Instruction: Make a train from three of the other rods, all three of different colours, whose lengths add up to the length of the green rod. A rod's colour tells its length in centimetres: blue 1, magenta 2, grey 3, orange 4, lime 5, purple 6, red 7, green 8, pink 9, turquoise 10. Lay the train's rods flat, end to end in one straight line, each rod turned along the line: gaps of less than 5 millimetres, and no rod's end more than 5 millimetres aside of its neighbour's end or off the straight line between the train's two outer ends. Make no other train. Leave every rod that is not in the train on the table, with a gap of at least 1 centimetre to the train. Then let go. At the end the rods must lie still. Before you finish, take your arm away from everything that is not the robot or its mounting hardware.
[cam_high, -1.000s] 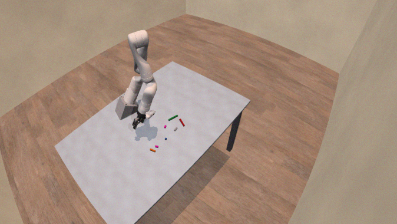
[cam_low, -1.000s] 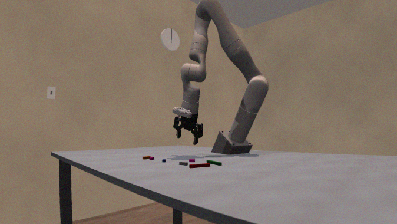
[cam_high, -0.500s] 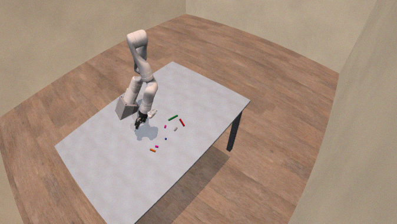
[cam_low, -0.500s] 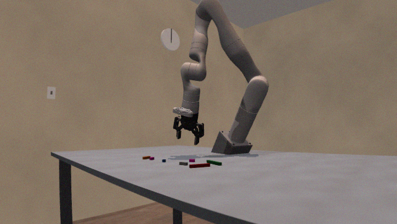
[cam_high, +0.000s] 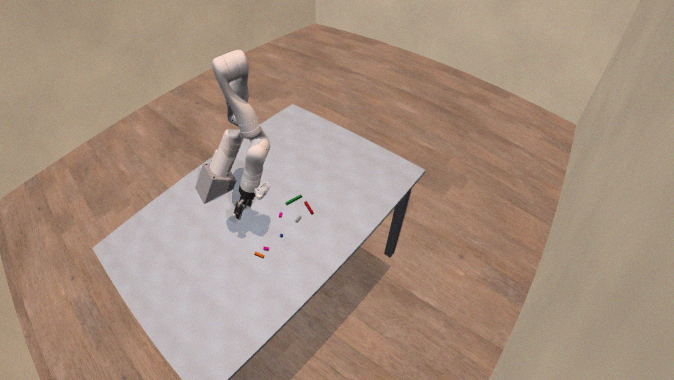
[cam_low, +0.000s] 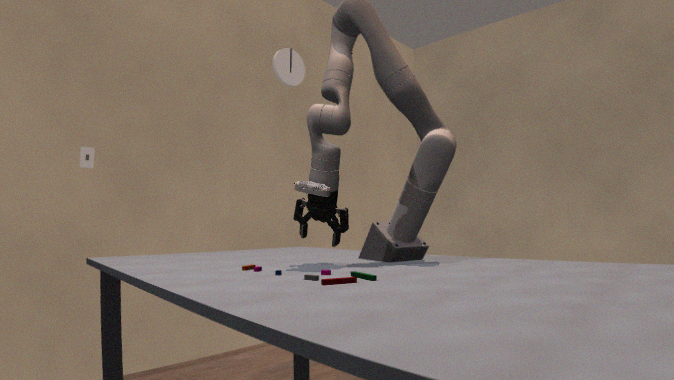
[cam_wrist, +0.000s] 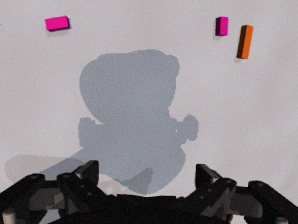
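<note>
Rods are lying scattered on the surface (cam_high: 350, 150), none touching. Pincer (cam_low: 320, 235) is hanging above it with fingers wide apart, gripping nothing. Green rod (cam_low: 363, 276) is lying just beside the red (cam_low: 339, 281); grey (cam_low: 311, 277), two magenta (cam_low: 325, 272) (cam_low: 257, 268), blue (cam_low: 278, 272) and orange (cam_low: 248, 267) are sitting further left.

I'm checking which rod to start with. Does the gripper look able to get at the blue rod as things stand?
Probably yes. The gripper hangs open and empty above the table, and the blue rod lies alone, apart from its neighbours, with nothing over it.
</note>
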